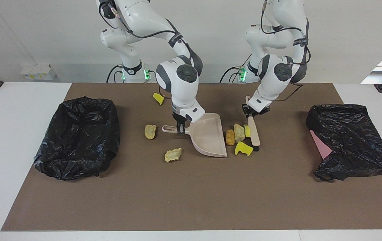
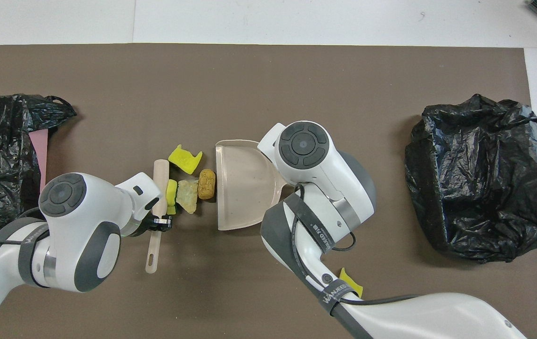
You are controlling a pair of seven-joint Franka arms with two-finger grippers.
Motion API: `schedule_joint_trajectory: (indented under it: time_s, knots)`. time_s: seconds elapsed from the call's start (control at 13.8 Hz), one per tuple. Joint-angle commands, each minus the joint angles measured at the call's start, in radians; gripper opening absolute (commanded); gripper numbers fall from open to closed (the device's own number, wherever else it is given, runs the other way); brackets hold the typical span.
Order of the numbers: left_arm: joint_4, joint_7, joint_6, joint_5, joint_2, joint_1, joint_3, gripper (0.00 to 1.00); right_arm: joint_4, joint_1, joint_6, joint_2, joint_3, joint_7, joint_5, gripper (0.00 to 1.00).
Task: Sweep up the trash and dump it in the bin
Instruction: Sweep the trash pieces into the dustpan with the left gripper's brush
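My right gripper (image 1: 179, 129) is shut on the handle of the beige dustpan (image 1: 207, 135) (image 2: 240, 183), whose mouth rests on the mat. My left gripper (image 1: 250, 112) (image 2: 157, 221) is shut on the beige brush (image 1: 253, 132) (image 2: 159, 181), its bristles down. Between brush and pan mouth lie a brown lump (image 1: 230, 137) (image 2: 206, 183), a tan lump (image 1: 239, 132) (image 2: 187, 196), a green-backed yellow sponge bit (image 1: 246, 130) and a yellow sponge bit (image 1: 243, 148) (image 2: 184, 158). The black-lined bin (image 1: 77, 135) (image 2: 480, 183) stands at the right arm's end.
Two tan lumps (image 1: 150, 131) (image 1: 172, 154) lie beside the dustpan handle on the bin's side. A yellow sponge bit (image 1: 158, 98) (image 2: 350, 286) lies nearer the robots. A crumpled black bag (image 1: 351, 140) with a pink sheet (image 1: 320, 144) sits at the left arm's end.
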Motion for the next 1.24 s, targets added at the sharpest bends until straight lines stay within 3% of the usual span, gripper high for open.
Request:
schedule_joint_trajectory:
  time_s: [0.0, 0.36, 0.58, 0.87, 1.16]
  knots:
    - [0.01, 0.057, 0.008, -0.084, 0.021, -0.052, 0.004, 0.0, -0.048, -0.002, -0.001, -0.04, 0.006, 0.028, -0.008, 0.0]
    - [0.033, 0.057, 0.028, -0.283, 0.021, -0.17, 0.004, 0.0, -0.061, 0.001, -0.005, -0.051, 0.006, 0.026, -0.01, 0.0]
    - [0.127, 0.04, 0.011, -0.374, 0.058, -0.215, 0.004, 0.0, -0.061, 0.001, -0.01, -0.051, 0.006, 0.025, -0.01, 0.0]
    - [0.149, 0.018, -0.073, -0.354, 0.022, -0.194, 0.02, 0.0, -0.059, 0.0, -0.007, -0.049, 0.008, 0.013, -0.011, 0.0]
    - [0.152, -0.081, -0.113, -0.174, 0.005, -0.126, 0.02, 0.0, -0.059, -0.007, 0.007, -0.048, 0.008, 0.006, -0.01, 0.0]
